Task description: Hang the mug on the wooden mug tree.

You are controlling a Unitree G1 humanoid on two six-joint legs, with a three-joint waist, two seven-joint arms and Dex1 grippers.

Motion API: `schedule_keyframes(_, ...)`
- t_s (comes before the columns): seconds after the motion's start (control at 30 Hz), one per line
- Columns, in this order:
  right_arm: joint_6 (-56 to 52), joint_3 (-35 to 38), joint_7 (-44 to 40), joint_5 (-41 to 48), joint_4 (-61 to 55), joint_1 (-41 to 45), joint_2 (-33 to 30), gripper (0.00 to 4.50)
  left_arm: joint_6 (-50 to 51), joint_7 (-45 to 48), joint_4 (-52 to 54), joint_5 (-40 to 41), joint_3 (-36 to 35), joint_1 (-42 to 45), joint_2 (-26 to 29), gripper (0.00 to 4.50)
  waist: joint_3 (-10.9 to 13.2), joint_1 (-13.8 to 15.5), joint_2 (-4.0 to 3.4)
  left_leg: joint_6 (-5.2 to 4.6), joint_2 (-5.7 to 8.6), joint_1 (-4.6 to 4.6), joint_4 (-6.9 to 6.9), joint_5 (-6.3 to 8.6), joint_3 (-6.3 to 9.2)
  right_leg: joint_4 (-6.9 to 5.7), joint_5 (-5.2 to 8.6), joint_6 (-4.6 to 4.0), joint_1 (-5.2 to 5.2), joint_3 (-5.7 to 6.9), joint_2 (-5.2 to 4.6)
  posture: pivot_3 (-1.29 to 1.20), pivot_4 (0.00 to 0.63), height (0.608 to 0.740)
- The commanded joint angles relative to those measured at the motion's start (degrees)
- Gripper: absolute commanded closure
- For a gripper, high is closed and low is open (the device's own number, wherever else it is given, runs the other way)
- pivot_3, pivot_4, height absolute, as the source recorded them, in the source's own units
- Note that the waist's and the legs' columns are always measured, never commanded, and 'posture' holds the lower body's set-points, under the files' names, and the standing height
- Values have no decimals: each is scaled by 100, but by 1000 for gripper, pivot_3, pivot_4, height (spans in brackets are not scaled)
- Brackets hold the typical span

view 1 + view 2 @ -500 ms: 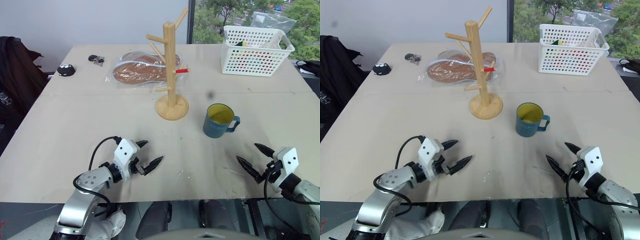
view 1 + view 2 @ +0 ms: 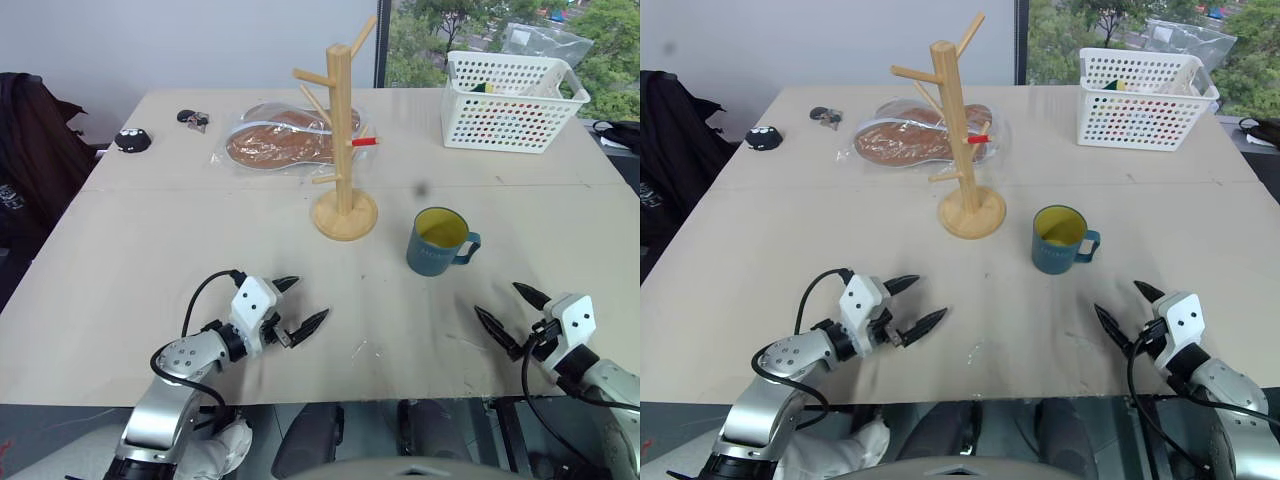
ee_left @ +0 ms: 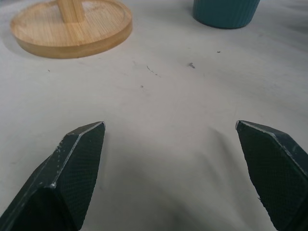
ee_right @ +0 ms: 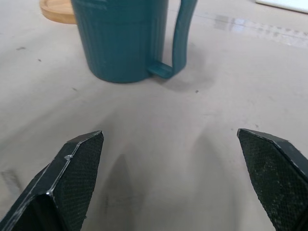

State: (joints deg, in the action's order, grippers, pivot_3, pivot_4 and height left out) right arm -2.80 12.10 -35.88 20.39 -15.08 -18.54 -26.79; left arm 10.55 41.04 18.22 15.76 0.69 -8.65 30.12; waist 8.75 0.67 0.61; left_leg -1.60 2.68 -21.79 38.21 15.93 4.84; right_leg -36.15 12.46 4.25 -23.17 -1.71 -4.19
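A teal-blue mug (image 2: 437, 243) with a yellow inside stands upright on the table, its handle toward the right. Just to its left and a bit farther back stands the wooden mug tree (image 2: 343, 140), a light post on a round base with angled pegs, one red-tipped. My left gripper (image 2: 298, 307) hovers open near the front edge, left of centre, with nothing between its fingers. My right gripper (image 2: 507, 311) is open at the front right, empty, a short way nearer than the mug. The right wrist view faces the mug (image 4: 125, 38) and its handle.
A white perforated basket (image 2: 512, 100) sits at the back right. A clear bag with brown contents (image 2: 282, 138) lies behind the mug tree. Small dark items (image 2: 132, 140) rest at the back left. The table's front edge runs just below both grippers.
Both grippers have crept slightly; otherwise the scene is as before, with both grippers still open and the mug in place.
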Motion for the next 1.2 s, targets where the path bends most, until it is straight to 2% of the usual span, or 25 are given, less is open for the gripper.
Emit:
schedule_keyframes(0.03, 167, 114, 58, -30, -101, 39, 37, 0, -157, 47, 12, -24, 16, 89, -9, 37, 0, 0, 0, 0, 0, 0, 0, 0, 0, 0, 0, 0, 0, 0, 0, 0, 150, 740)
schedule_keyframes(0.2, 170, 64, 192, -75, -153, 60, 162, 0, -101, 60, 10, -4, 44, 148, -23, 37, 0, 0, -1, 0, 0, 0, 0, 0, 1, 0, -1, 2, 0, 1, 0, 0, 150, 740)
schedule_keyframes(0.53, -291, -291, 1310, -471, -390, 791, 907, 0, 445, 512, 493, 514, 207, 647, 93, 37, 1, -7, -5, 1, 0, 1, 0, -1, 1, 0, -2, 3, 0, 1, 2, 0, 150, 740)
schedule_keyframes(0.8, -104, -467, 1814, -944, 208, 1465, 1235, 0, 1114, 720, 942, 965, 248, 1248, 278, 37, 3, -25, -9, 9, 4, 1, -1, -5, 2, 0, -7, 11, -1, 2, 3, 0, 150, 740)
schedule_keyframes(1.1, 390, -569, 2123, -1296, 871, 1800, 1527, 0, 1248, 792, 1078, 1048, 256, 1420, 303, 37, 5, -140, -12, 22, 6, 2, -5, -13, 4, 0, -8, 11, -1, 0, 4, 0, 150, 740)
schedule_keyframes(1.13, 443, -577, 2105, -1297, 916, 1821, 1535, 525, 1219, 815, 1055, 1039, 244, 1406, 305, 0, 5, -144, -12, 22, 6, 1, -5, -13, 4, -1, -8, 11, -2, 0, 5, 0, 150, 740)
schedule_keyframes(1.17, 485, -588, 2084, -1293, 954, 1839, 1542, 774, 1189, 840, 1035, 1034, 231, 1394, 307, 0, 5, -147, -12, 23, 6, 2, -5, -13, 5, -1, -8, 11, -2, 0, 5, 0, 150, 740)
schedule_keyframes(1.2, 521, -593, 2062, -1281, 984, 1850, 1547, 1270, 1167, 858, 1026, 1030, 225, 1383, 308, 0, 5, -147, -13, 23, 5, 2, -6, -13, 5, -1, -8, 11, -2, 0, 6, 0, 150, 740)
